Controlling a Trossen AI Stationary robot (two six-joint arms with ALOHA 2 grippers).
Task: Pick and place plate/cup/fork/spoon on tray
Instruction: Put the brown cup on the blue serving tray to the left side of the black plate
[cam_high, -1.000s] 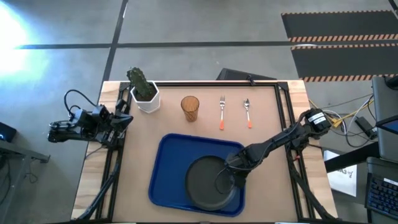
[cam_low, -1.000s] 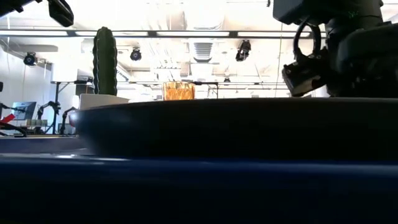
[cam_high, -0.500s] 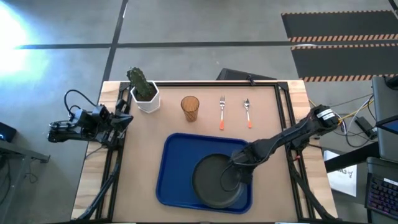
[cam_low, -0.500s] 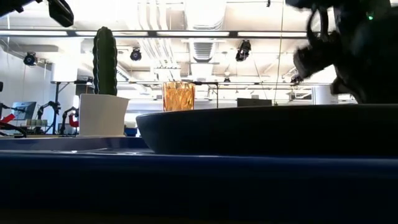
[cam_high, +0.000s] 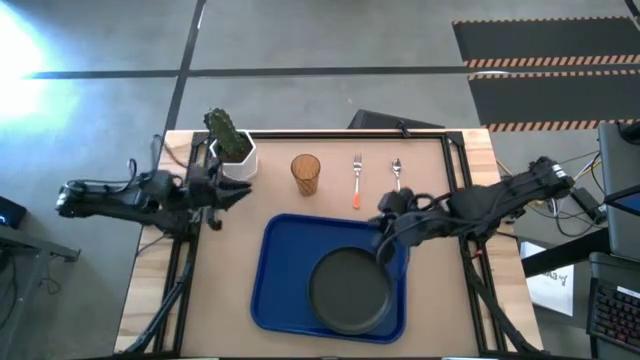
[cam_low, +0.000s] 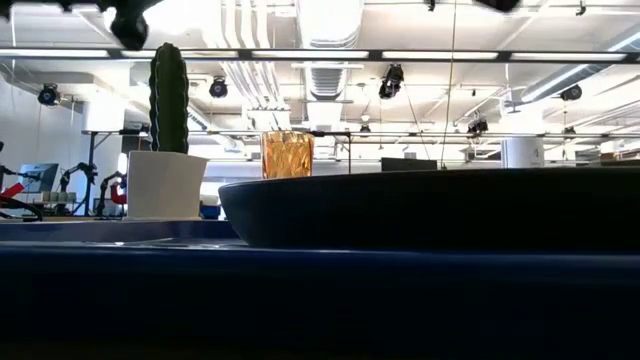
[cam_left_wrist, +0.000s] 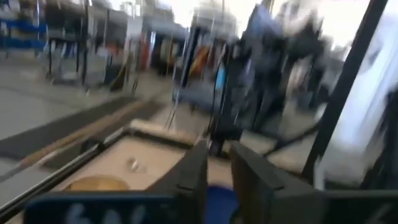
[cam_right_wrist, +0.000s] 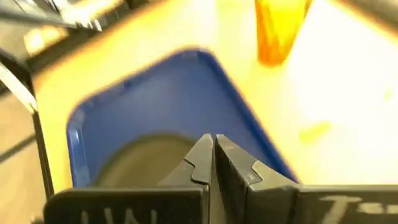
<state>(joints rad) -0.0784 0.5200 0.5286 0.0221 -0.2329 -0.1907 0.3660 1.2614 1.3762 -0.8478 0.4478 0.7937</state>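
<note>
Jaws on our right gripper (cam_right_wrist: 214, 152) are pressed together with nothing between them, as the right wrist view shows; those of our left gripper (cam_left_wrist: 214, 168) stand a narrow gap apart, also empty. We count one tray (cam_high: 275, 270), one plate (cam_high: 350, 292), one cup (cam_high: 306, 174), one fork (cam_high: 356, 180), one spoon (cam_high: 398, 180) and one white pot with a cactus (cam_high: 232, 150). From the high view the plate lies inside the tray, in the part just below and ahead of our right gripper (cam_high: 385, 222), which hovers over the tray's edge nearest the cutlery. Fork and spoon lie side by side on the bare table just beyond those closed jaws, apart from each other, with the cup a little farther over. Our left gripper (cam_high: 232, 195) sits close beside the pot, with open table between its jaws and the cup. Much of the tray's floor beside the plate is bare blue. At table height in the low view we see the plate's dark rim (cam_low: 430, 205) filling the frame, the cup (cam_low: 287, 155) and cactus (cam_low: 168, 98) behind it, but neither fork nor spoon. Our right wrist view shows the tray (cam_right_wrist: 155, 93), the plate (cam_right_wrist: 146, 158) and the cup (cam_right_wrist: 280, 28) ahead of its fingers; the left wrist view is too blurred to name much.
</note>
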